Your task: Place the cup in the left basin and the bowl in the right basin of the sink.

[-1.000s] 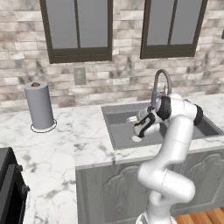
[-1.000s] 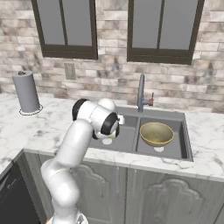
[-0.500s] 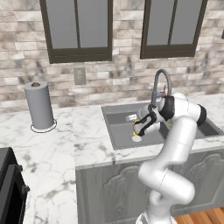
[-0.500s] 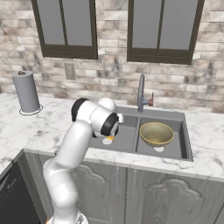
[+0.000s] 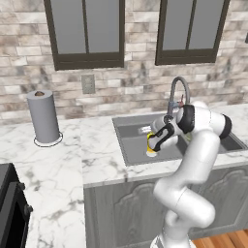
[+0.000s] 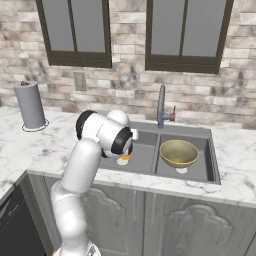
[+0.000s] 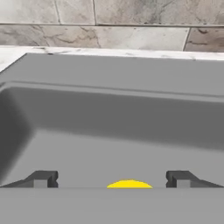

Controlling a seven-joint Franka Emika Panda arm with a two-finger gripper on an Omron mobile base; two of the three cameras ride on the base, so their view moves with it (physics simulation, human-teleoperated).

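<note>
- Small yellow cup (image 5: pixel 151 147) with an orange-red mark stands in the left basin (image 5: pixel 131 144) of the dark grey double sink (image 6: pixel 214 165), near that basin's front edge, beside its pale drain.
- Two-finger gripper (image 7: pixel 112 179): jaws released and spread wide — the cup's yellow rim sits low between the two dark fingertips (image 7: pixel 43 178), nothing grasped.
- In the left base view the gripper (image 5: pixel 156 141) hangs just over the cup, inside the left basin.
- Wide olive-tan bowl (image 6: pixel 178 152) sits in the right basin (image 6: pixel 202 167), roughly centred, its pale drain showing just in front.
- Curved grey gooseneck faucet (image 6: pixel 161 106) stands at the sink's back edge, behind the divider.
- Grey paper-towel roll (image 5: pixel 44 117) stands upright on the white marble bench (image 5: pixel 58 169), well left of the sink, by the brick wall.
</note>
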